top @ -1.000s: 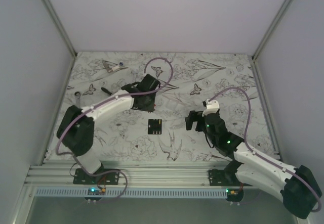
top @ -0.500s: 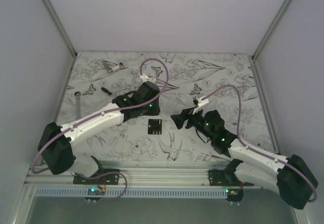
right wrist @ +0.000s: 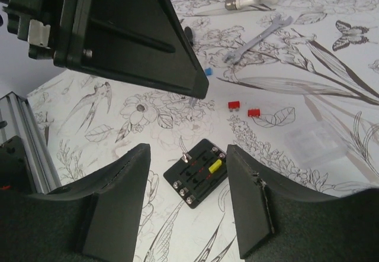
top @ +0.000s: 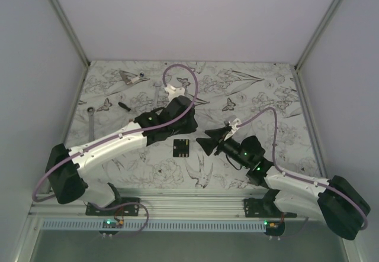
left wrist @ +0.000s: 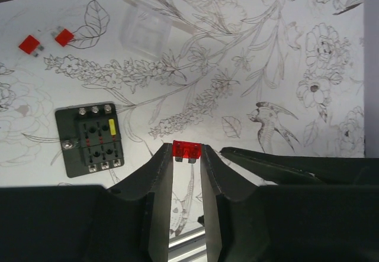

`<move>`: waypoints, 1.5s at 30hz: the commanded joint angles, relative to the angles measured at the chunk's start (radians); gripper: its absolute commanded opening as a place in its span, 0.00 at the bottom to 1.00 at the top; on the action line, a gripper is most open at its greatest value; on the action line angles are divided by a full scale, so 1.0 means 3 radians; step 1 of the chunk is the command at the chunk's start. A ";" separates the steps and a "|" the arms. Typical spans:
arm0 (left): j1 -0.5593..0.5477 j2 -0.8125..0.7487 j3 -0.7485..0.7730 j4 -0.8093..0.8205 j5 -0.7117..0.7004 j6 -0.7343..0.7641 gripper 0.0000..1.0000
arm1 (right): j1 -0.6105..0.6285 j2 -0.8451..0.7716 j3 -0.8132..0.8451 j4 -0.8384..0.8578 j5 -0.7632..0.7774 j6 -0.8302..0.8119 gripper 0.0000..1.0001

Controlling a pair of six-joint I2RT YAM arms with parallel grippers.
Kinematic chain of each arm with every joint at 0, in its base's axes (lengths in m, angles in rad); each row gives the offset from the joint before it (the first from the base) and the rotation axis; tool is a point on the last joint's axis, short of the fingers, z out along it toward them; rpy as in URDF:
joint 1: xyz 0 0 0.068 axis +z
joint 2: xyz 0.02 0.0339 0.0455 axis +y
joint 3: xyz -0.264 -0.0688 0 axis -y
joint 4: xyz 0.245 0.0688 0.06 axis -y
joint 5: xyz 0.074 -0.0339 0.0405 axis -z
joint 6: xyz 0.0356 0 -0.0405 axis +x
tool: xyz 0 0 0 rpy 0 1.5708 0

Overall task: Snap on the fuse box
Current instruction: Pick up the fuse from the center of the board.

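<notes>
The fuse box (top: 180,148) is a flat black square lying on the flower-print table. It carries one yellow fuse and also shows in the left wrist view (left wrist: 92,141) and the right wrist view (right wrist: 198,173). My left gripper (top: 189,132) hovers just behind and right of it. In its wrist view the left gripper (left wrist: 187,153) is shut on a small red fuse (left wrist: 187,150). My right gripper (top: 206,142) is open and empty, just right of the box. In its own view the right gripper (right wrist: 188,151) frames the box between its fingers.
Two loose red fuses (right wrist: 234,104) (right wrist: 253,113) and a clear plastic cover (right wrist: 317,141) lie behind the box. A wrench (right wrist: 260,37), a blue piece (right wrist: 208,71) and another wrench (top: 91,120) lie farther back and left. The left gripper's body (right wrist: 118,31) hangs close above the right gripper.
The left arm has stretched out and swung its gripper up and right, close to the fuse box. The right gripper has moved left and come close beside the box.
</notes>
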 commanded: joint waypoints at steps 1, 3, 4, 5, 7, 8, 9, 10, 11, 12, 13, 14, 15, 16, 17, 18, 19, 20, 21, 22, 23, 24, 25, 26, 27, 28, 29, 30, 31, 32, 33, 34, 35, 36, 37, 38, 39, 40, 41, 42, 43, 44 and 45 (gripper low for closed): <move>-0.0093 0.0006 0.0122 0.0015 -0.0070 -0.0173 0.13 | 0.0033 -0.0015 0.0023 0.0408 -0.0070 -0.0092 0.58; -0.0122 -0.0002 0.0139 0.0016 -0.0066 -0.0186 0.13 | 0.0031 0.0020 0.0028 0.0468 -0.0050 -0.0084 0.55; -0.0136 -0.0002 0.0149 0.0013 -0.0058 -0.0193 0.13 | 0.0035 0.0042 0.0036 0.0494 -0.0043 -0.0082 0.54; -0.0152 -0.0005 0.0152 0.0017 -0.0052 -0.0203 0.13 | 0.0033 0.0063 0.0045 0.0514 -0.0043 -0.0080 0.53; -0.0188 -0.0003 0.0159 0.0021 -0.0043 -0.0218 0.13 | 0.0032 0.0099 0.0053 0.0568 -0.0028 -0.0066 0.51; -0.0198 -0.0005 0.0158 0.0024 -0.0038 -0.0228 0.13 | 0.0031 0.0114 0.0059 0.0587 -0.0006 -0.0064 0.49; -0.0210 -0.0006 0.0162 0.0028 -0.0032 -0.0227 0.13 | 0.0030 0.0136 0.0059 0.0602 0.0014 -0.0062 0.48; -0.0221 -0.0003 0.0165 0.0035 -0.0029 -0.0227 0.13 | 0.0033 0.0153 0.0059 0.0622 0.0033 -0.0064 0.46; -0.0231 -0.0004 0.0166 0.0036 -0.0024 -0.0231 0.13 | 0.0031 0.0160 0.0055 0.0642 0.0046 -0.0064 0.44; -0.0240 -0.0007 0.0167 0.0038 -0.0020 -0.0232 0.13 | 0.0033 0.0170 0.0054 0.0662 0.0050 -0.0064 0.43; -0.0248 -0.0010 0.0161 0.0038 -0.0016 -0.0232 0.13 | 0.0031 0.0180 0.0057 0.0680 0.0050 -0.0062 0.41; -0.0257 -0.0015 0.0154 0.0042 -0.0011 -0.0236 0.13 | 0.0032 0.0193 0.0059 0.0693 0.0054 -0.0057 0.40; -0.0263 -0.0024 0.0153 0.0043 -0.0009 -0.0244 0.13 | 0.0031 0.0206 0.0068 0.0703 0.0052 -0.0055 0.38; -0.0268 -0.0030 0.0146 0.0047 -0.0008 -0.0247 0.13 | 0.0031 0.0219 0.0073 0.0703 0.0055 -0.0058 0.36; -0.0273 -0.0034 0.0144 0.0052 -0.0001 -0.0252 0.13 | 0.0031 0.0228 0.0074 0.0709 0.0063 -0.0057 0.35; -0.0279 -0.0038 0.0143 0.0055 0.0005 -0.0251 0.13 | 0.0030 0.0236 0.0075 0.0718 0.0073 -0.0054 0.34; -0.0284 -0.0043 0.0139 0.0059 0.0014 -0.0252 0.13 | 0.0032 0.0241 0.0075 0.0729 0.0082 -0.0043 0.33; -0.0289 -0.0044 0.0137 0.0059 0.0020 -0.0259 0.13 | 0.0035 0.0247 0.0075 0.0740 0.0092 -0.0037 0.32; -0.0293 -0.0046 0.0129 0.0063 0.0026 -0.0266 0.13 | 0.0031 0.0252 0.0078 0.0735 0.0113 -0.0017 0.30; -0.0297 -0.0058 0.0120 0.0075 0.0027 -0.0273 0.13 | 0.0031 0.0258 0.0084 0.0736 0.0136 0.0000 0.28; -0.0300 -0.0069 0.0100 0.0083 0.0027 -0.0281 0.13 | 0.0032 0.0267 0.0085 0.0748 0.0145 0.0011 0.26; -0.0300 -0.0073 0.0092 0.0089 0.0031 -0.0283 0.13 | 0.0032 0.0271 0.0085 0.0756 0.0148 0.0016 0.24; -0.0300 -0.0077 0.0087 0.0096 0.0041 -0.0283 0.13 | 0.0033 0.0272 0.0085 0.0769 0.0148 0.0026 0.23; -0.0304 -0.0075 0.0085 0.0103 0.0049 -0.0279 0.13 | 0.0031 0.0274 0.0085 0.0776 0.0145 0.0029 0.20; -0.0304 -0.0076 0.0080 0.0109 0.0056 -0.0278 0.13 | 0.0031 0.0281 0.0091 0.0775 0.0142 0.0029 0.17; -0.0305 -0.0081 0.0076 0.0110 0.0062 -0.0278 0.13 | 0.0032 0.0283 0.0097 0.0755 0.0140 0.0031 0.14; -0.0305 -0.0086 0.0072 0.0116 0.0063 -0.0278 0.13 | 0.0033 0.0285 0.0107 0.0737 0.0142 0.0026 0.10; -0.0305 -0.0091 0.0066 0.0117 0.0063 -0.0278 0.13 | 0.0032 0.0280 0.0110 0.0725 0.0141 0.0023 0.06; -0.0305 -0.0102 0.0060 0.0116 0.0054 -0.0271 0.14 | 0.0032 0.0277 0.0110 0.0716 0.0138 0.0020 0.02; -0.0305 -0.0108 0.0061 0.0120 0.0049 -0.0252 0.14 | 0.0031 0.0266 0.0110 0.0705 0.0134 0.0004 0.00; -0.0305 -0.0120 0.0060 0.0122 0.0040 -0.0235 0.15 | 0.0030 0.0256 0.0115 0.0683 0.0131 -0.0004 0.00; -0.0305 -0.0124 0.0060 0.0120 0.0042 -0.0211 0.16 | 0.0032 0.0241 0.0115 0.0658 0.0137 -0.0026 0.00; -0.0305 -0.0127 0.0065 0.0120 0.0047 -0.0185 0.18 | 0.0031 0.0222 0.0119 0.0629 0.0130 -0.0052 0.00; -0.0305 -0.0128 0.0069 0.0122 0.0056 -0.0161 0.19 | 0.0031 0.0203 0.0124 0.0596 0.0114 -0.0082 0.00; -0.0305 -0.0128 0.0073 0.0123 0.0069 -0.0127 0.21 | 0.0033 0.0181 0.0125 0.0574 0.0108 -0.0102 0.00; -0.0301 -0.0122 0.0082 0.0119 0.0095 -0.0072 0.24 | 0.0032 0.0161 0.0126 0.0550 0.0096 -0.0126 0.00; -0.0300 -0.0126 0.0089 0.0116 0.0127 -0.0012 0.27 | 0.0026 0.0135 0.0128 0.0527 0.0083 -0.0148 0.00; -0.0293 -0.0140 0.0095 0.0116 0.0164 0.0075 0.31 | 0.0023 0.0116 0.0133 0.0475 0.0064 -0.0181 0.00; -0.0290 -0.0169 0.0101 0.0115 0.0200 0.0180 0.35 | 0.0019 0.0093 0.0146 0.0412 0.0039 -0.0223 0.00; -0.0279 -0.0212 0.0094 0.0111 0.0235 0.0300 0.39 | 0.0007 0.0074 0.0162 0.0340 -0.0012 -0.0260 0.00; -0.0268 -0.0272 0.0079 0.0104 0.0271 0.0438 0.44 | -0.0027 0.0051 0.0185 0.0269 -0.0093 -0.0294 0.00; -0.0247 -0.0340 0.0058 0.0093 0.0307 0.0576 0.48 | -0.0067 0.0042 0.0203 0.0193 -0.0202 -0.0325 0.00; -0.0224 -0.0410 0.0026 0.0089 0.0374 0.0754 0.50 | -0.0105 0.0038 0.0235 0.0118 -0.0340 -0.0357 0.00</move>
